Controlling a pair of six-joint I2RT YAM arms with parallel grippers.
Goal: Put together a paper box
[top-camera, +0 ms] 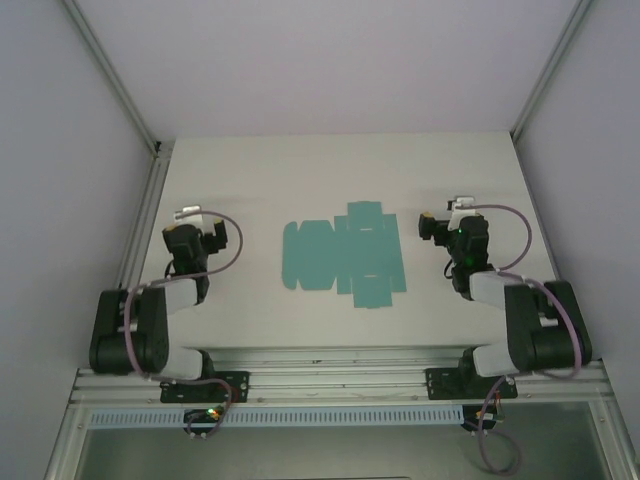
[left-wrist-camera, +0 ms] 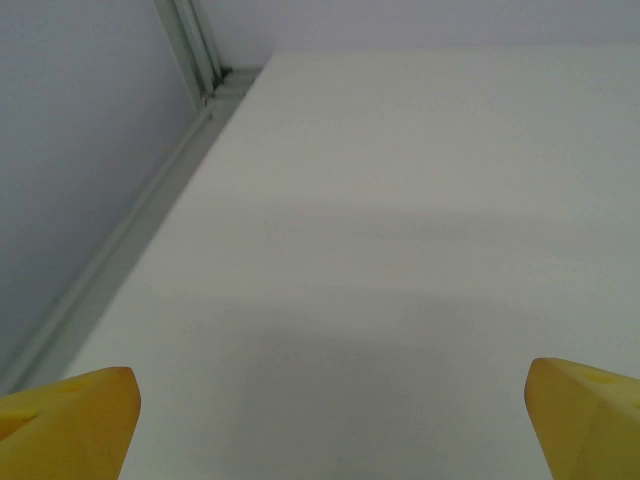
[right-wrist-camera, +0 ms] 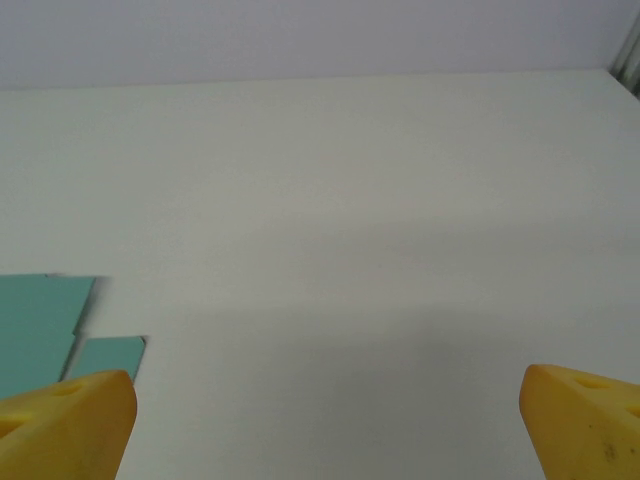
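The paper box (top-camera: 343, 255) lies as a flat teal-green cut-out sheet with several flaps in the middle of the white table (top-camera: 260, 180). My left gripper (top-camera: 192, 226) is in motion on its left, apart from it, open over bare table, its yellow fingertips (left-wrist-camera: 70, 420) wide apart. My right gripper (top-camera: 448, 219) is in motion above the table on the sheet's right, also open and holding nothing. In the right wrist view a corner of the paper box (right-wrist-camera: 40, 320) shows at the left edge, beside one yellow fingertip (right-wrist-camera: 65, 425).
A metal frame rail (top-camera: 140, 240) runs along the table's left edge, and its corner post (left-wrist-camera: 195, 50) shows in the left wrist view. Grey walls close in the table on three sides. Bare table lies behind and around the sheet.
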